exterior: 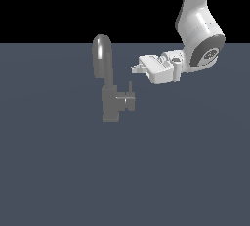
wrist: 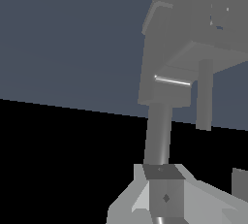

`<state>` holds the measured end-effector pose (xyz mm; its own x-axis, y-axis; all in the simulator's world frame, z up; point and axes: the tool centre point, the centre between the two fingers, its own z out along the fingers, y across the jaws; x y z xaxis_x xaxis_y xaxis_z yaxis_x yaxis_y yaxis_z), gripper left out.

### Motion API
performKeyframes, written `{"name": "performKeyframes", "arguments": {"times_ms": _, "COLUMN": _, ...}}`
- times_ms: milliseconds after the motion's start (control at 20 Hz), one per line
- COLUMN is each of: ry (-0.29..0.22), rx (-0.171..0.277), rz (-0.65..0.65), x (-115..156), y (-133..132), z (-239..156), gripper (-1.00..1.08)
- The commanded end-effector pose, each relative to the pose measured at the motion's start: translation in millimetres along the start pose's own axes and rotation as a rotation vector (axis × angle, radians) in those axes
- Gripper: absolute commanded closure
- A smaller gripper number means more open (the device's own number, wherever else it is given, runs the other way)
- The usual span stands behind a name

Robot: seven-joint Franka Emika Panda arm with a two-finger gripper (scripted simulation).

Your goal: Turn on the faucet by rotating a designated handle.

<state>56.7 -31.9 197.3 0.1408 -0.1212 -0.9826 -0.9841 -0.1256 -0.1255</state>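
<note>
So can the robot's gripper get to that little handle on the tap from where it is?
Probably yes. The gripper hangs just above the handle, toward the exterior view's right, with only open space between them. The faucet and its tall spout stand off to the exterior view's left, so nothing seems to block the way.

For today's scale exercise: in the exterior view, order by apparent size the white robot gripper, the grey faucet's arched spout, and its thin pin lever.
1. White robot gripper, though nearness may inflate it.
2. Glossy grey arched spout, not much smaller.
3. Thin upright pin lever on the handle, clearly smallest.
</note>
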Motion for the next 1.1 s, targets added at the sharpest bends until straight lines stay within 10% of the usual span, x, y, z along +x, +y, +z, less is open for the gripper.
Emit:
{"name": "performKeyframes", "arguments": {"times_ms": 0, "ry": -0.042, "rx": 0.043, "rz": 0.043, "x": 16, "y": -1, "z": 4, "gripper": 1.08}}
{"name": "performKeyframes", "arguments": {"times_ms": 450, "ry": -0.128, "rx": 0.13, "rz": 0.131, "x": 51, "y": -2, "z": 17, "gripper": 1.08}}
{"name": "performKeyframes", "arguments": {"times_ms": 1050, "ry": -0.129, "rx": 0.13, "rz": 0.131, "x": 51, "y": -2, "z": 18, "gripper": 1.08}}
